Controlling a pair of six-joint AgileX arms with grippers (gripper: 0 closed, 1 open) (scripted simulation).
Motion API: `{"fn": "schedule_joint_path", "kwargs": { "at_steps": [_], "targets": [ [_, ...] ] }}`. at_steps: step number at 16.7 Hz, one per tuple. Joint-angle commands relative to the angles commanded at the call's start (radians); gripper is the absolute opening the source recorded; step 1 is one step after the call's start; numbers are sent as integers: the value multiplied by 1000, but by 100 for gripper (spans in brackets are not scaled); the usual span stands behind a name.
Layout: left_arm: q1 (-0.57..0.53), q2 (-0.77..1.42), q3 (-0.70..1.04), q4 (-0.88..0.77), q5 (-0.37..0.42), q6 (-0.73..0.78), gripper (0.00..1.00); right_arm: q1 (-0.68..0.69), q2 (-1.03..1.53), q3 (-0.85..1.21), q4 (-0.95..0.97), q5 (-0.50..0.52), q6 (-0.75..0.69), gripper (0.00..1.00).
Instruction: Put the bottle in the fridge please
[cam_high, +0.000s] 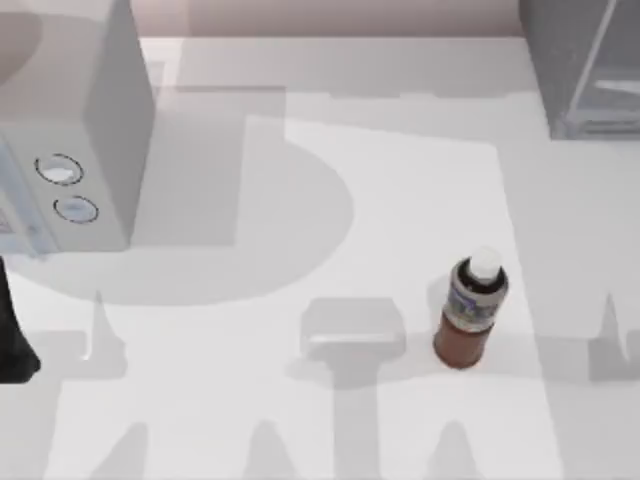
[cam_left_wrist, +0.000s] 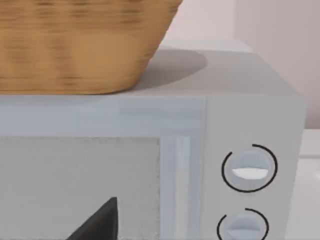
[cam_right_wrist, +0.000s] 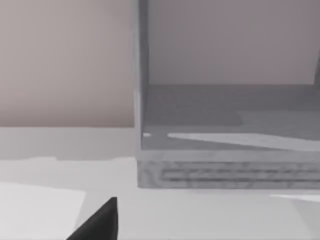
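Observation:
The bottle (cam_high: 470, 312) stands upright on the white table, right of centre, with a reddish-brown body, a white cap and a grey-blue label band. No gripper is near it. The fridge (cam_high: 585, 62) is the grey cabinet at the far right corner. In the right wrist view the fridge (cam_right_wrist: 225, 172) faces the camera, and I can see its bare inner floor past the pale frame edge. A dark part of my right gripper (cam_right_wrist: 100, 224) shows low in that view, well short of the fridge. A dark part of my left gripper (cam_left_wrist: 100, 224) hangs in front of the microwave.
A light grey microwave (cam_high: 75, 130) with two round dials (cam_left_wrist: 249, 168) stands at the far left. A wicker basket (cam_left_wrist: 75, 45) sits on top of it. A dark piece of my left arm (cam_high: 12, 340) is at the table's left edge.

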Motion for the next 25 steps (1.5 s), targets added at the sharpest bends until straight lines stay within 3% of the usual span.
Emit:
{"fn": "schedule_joint_path", "kwargs": {
  "at_steps": [4,8,25],
  "targets": [
    [0,0,0,0,0,0,100,3,31,-6,22,-4,-5,100],
    [0,0,0,0,0,0,100,36,212,-16,178,-42,-23,100],
    [0,0,0,0,0,0,100,321,1549,0,1374,-362,-64,100]
  ]
}}
